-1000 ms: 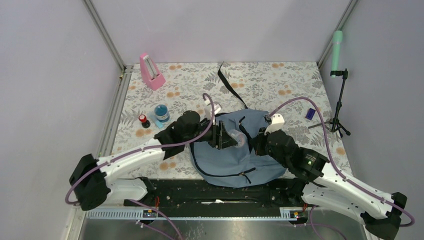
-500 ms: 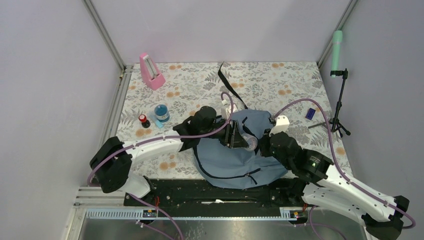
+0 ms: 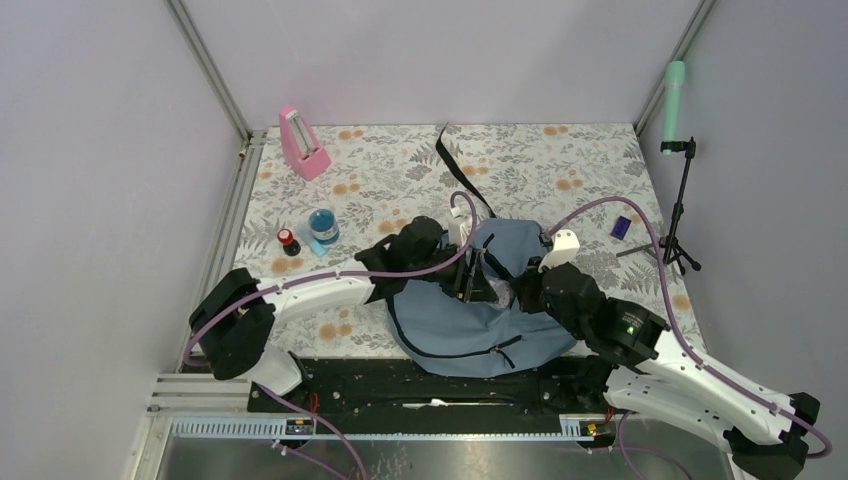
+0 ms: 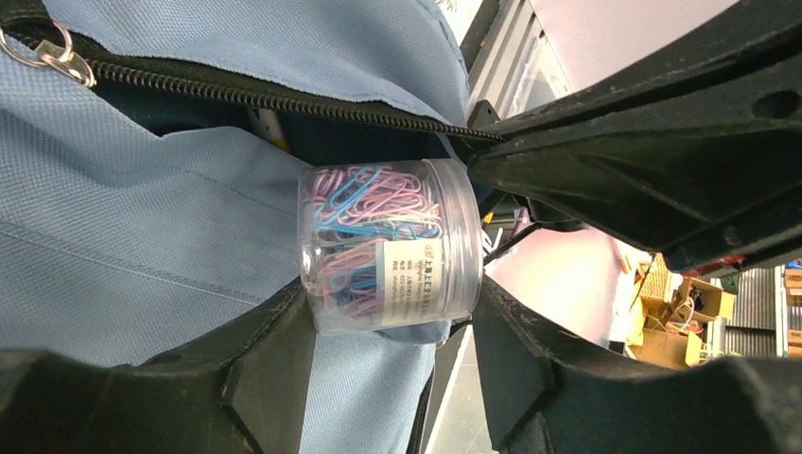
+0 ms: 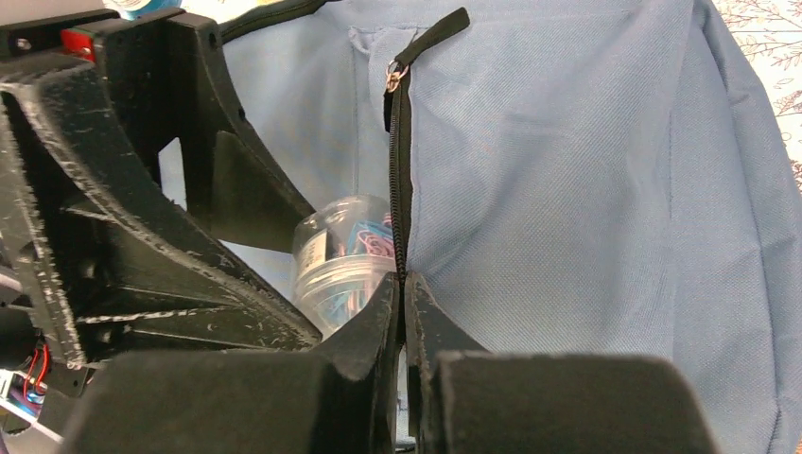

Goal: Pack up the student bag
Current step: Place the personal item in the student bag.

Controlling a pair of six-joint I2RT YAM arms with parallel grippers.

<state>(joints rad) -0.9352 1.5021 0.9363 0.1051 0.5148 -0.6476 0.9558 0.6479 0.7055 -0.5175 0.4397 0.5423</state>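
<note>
The grey-blue student bag (image 3: pixel 470 325) lies on the flowered table between my arms, its dark zipper open. My left gripper (image 3: pixel 477 277) is shut on a clear jar of pink and blue paper clips (image 4: pixel 388 248) and holds it at the bag's opening (image 4: pixel 123 218), just below the zipper teeth. My right gripper (image 3: pixel 522 290) is shut on the bag's zipper edge (image 5: pixel 401 189) and holds the flap (image 5: pixel 567 170) up. The jar (image 5: pixel 340 251) shows just left of the right gripper's tips (image 5: pixel 404 284). The bag's inside is mostly hidden.
A pink wedge-shaped object (image 3: pixel 303 143) stands at the back left. A blue-filled round jar (image 3: pixel 323 226) and a small red-capped bottle (image 3: pixel 288 240) stand left of the bag. A black strap (image 3: pixel 462 170) trails back. A small blue item (image 3: pixel 621 227) and a tripod (image 3: pixel 678 215) are at right.
My left arm has moved slightly right and down with the jar, at the bag's opening beside the right gripper. The bag's flap is still held up.
</note>
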